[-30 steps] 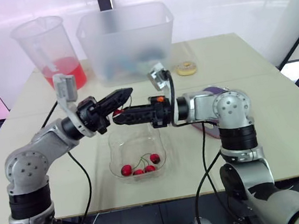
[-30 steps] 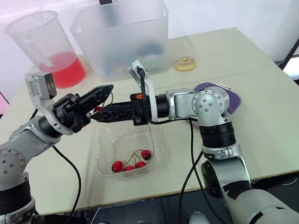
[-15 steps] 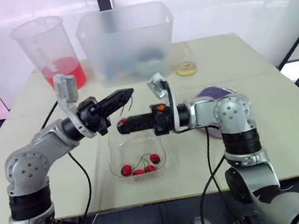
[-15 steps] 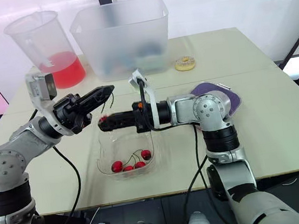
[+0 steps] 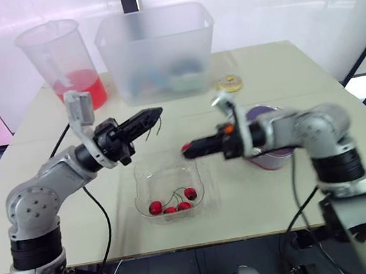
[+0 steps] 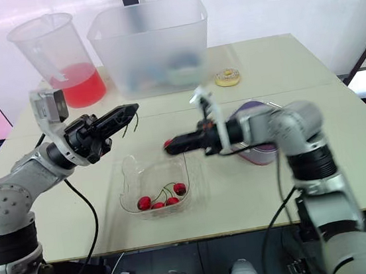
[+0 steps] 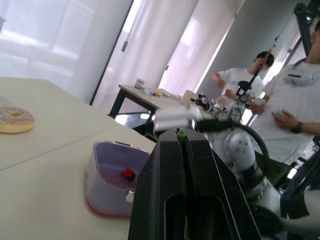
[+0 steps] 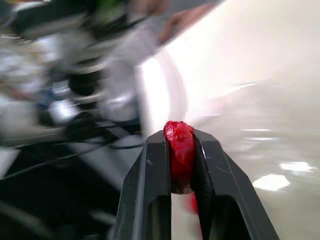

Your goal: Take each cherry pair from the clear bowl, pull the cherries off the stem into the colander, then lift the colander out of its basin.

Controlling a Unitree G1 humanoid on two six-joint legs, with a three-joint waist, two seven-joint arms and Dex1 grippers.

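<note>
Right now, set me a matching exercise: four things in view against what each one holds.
Things:
1. right gripper
2. left gripper
3. colander
4. clear bowl

Holds:
a. several cherries on stems
b. a thin stem, pinched
c. one loose cherry lying inside
d. one clamped cherry between its fingers

Pairs: 1-d, 2-b, 3-c, 4-a.
</note>
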